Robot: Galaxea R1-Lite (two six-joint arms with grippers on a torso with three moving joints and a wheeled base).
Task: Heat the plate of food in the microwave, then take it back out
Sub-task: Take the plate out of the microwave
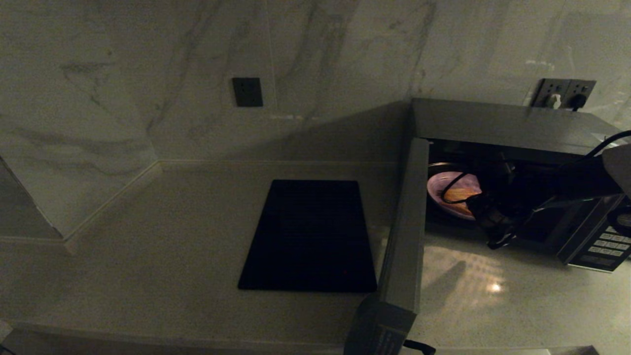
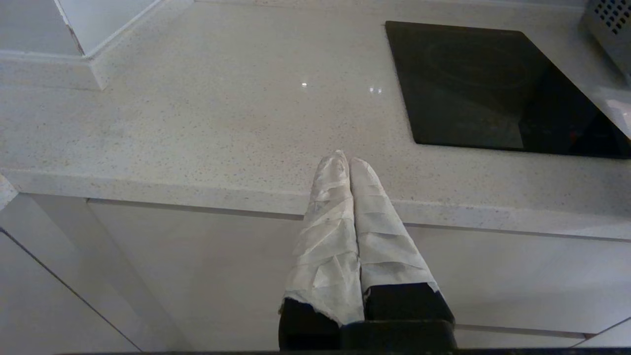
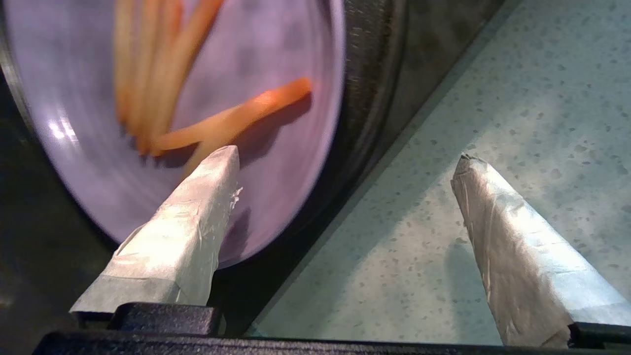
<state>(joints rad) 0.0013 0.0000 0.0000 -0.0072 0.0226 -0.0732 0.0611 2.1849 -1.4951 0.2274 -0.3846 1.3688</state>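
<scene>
The microwave (image 1: 503, 123) stands at the right of the counter with its door (image 1: 406, 222) swung wide open toward the left. Inside it, on the dark turntable, lies the plate of food (image 1: 441, 190), pale lilac with orange-tan strips. My right gripper (image 1: 498, 234) hangs at the oven's mouth, open and holding nothing. In the right wrist view the right gripper (image 3: 345, 157) has one taped finger (image 3: 197, 212) over the plate of food (image 3: 276, 148) near its rim, and the other over the speckled counter outside. My left gripper (image 2: 349, 160) is parked shut over the counter's front edge.
A flat black slab (image 1: 308, 236) lies on the counter left of the open door, also in the left wrist view (image 2: 483, 84). The keypad (image 1: 604, 244) is at the microwave's right end. Wall sockets (image 1: 564, 93) with plugs sit behind it. A cable loops across the oven opening.
</scene>
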